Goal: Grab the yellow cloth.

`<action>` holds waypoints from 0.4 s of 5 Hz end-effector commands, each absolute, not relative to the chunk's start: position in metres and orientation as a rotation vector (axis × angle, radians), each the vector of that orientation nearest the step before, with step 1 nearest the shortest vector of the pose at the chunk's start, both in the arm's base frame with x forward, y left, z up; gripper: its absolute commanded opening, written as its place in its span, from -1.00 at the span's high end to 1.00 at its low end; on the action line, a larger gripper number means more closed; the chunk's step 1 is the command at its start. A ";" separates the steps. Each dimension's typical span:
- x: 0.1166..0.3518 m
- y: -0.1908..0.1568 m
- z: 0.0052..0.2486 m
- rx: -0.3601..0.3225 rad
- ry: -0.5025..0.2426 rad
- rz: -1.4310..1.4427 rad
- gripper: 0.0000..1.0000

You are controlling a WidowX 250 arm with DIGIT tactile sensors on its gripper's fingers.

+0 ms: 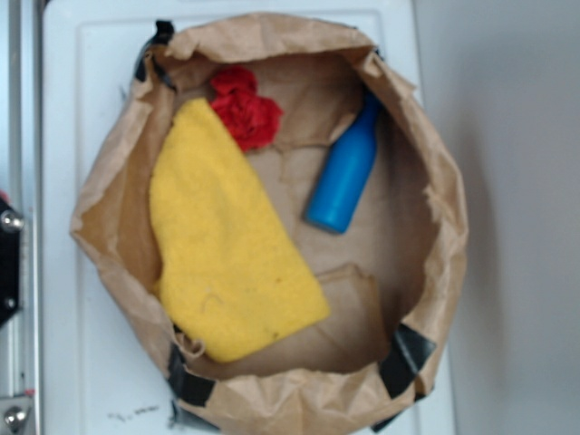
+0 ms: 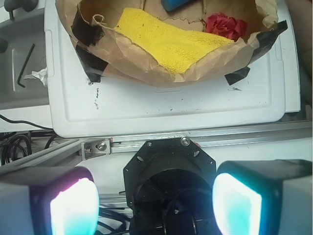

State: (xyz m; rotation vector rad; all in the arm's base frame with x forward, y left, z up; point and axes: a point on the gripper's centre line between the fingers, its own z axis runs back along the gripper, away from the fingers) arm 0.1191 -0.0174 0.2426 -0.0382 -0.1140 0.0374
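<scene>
The yellow cloth (image 1: 227, 240) is a large bright yellow terry cloth lying flat inside a brown paper bag (image 1: 444, 263), on its left half. In the wrist view the yellow cloth (image 2: 171, 41) shows at the top, inside the bag. My gripper (image 2: 155, 198) is open and empty, with its two glowing pads (image 2: 73, 208) wide apart at the bottom of the wrist view. It hangs over the black robot base, well short of the bag. The gripper does not show in the exterior view.
A blue bottle (image 1: 344, 172) lies in the bag's right half. A red ruffled wad of fabric (image 1: 245, 109) sits at the cloth's far end. The bag stands on a white board (image 2: 161, 105). Black tape patches (image 1: 403, 358) hold the bag's rim. A metal rail (image 2: 195, 139) runs below the board.
</scene>
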 end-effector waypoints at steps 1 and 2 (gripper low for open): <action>0.119 -0.017 0.243 -0.038 -0.114 0.037 -1.00; 0.169 -0.024 0.240 -0.042 -0.196 0.157 -1.00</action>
